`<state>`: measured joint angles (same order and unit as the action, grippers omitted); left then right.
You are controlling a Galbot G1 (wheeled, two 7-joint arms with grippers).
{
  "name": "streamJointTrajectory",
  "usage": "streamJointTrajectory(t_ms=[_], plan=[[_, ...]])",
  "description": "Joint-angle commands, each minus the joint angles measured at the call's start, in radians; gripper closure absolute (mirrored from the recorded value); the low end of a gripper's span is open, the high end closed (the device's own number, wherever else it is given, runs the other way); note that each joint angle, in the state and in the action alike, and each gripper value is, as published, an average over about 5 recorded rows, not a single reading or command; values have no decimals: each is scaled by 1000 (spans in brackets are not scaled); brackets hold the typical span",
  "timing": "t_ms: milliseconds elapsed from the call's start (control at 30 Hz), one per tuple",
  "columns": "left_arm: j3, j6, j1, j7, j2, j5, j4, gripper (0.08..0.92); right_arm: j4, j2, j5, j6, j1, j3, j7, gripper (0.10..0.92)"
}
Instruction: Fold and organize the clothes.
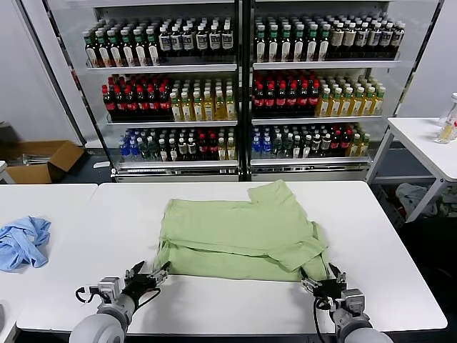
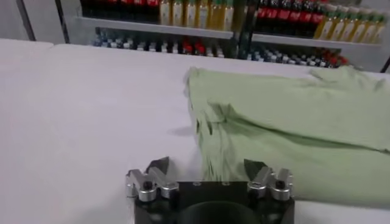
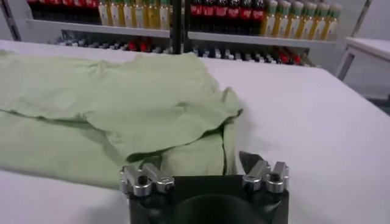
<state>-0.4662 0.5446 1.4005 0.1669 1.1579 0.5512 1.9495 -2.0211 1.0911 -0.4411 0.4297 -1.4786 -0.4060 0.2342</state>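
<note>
Both our grippers, left gripper (image 1: 151, 275) at seven o'clock and right gripper (image 1: 321, 281) at five, stand open and empty at the near hem of the polo shirt (image 1: 243, 232) mid-table; we judge one fold done, next we regrasp.

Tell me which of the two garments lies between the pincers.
The light green shirt, spread at the middle of the white table, between both pincers. The crumpled light blue garment lies apart on the neighbouring table to the left.
</note>
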Motion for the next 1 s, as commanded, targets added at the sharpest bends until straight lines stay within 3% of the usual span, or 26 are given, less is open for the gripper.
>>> streamJointTrajectory(t_ms=[33, 367, 567, 667, 1000], plan=[[23, 32, 24, 32, 14, -42, 3, 413, 1, 3, -23, -3, -16, 0, 11, 449], [40, 31, 22, 23, 15, -57, 11, 699, 10, -2, -15, -10, -12, 6, -6, 743], [-12, 32, 110, 23, 9, -51, 130, 869, -99, -31, -33, 9, -76, -40, -12, 885], [-60, 32, 184, 21, -3, -35, 209, 912, -165, -47, -42, 18, -134, -79, -13, 894], [-162, 6, 416, 15, -18, -33, 352, 916, -290, -35, 33, -10, -336, -110, -34, 894]])
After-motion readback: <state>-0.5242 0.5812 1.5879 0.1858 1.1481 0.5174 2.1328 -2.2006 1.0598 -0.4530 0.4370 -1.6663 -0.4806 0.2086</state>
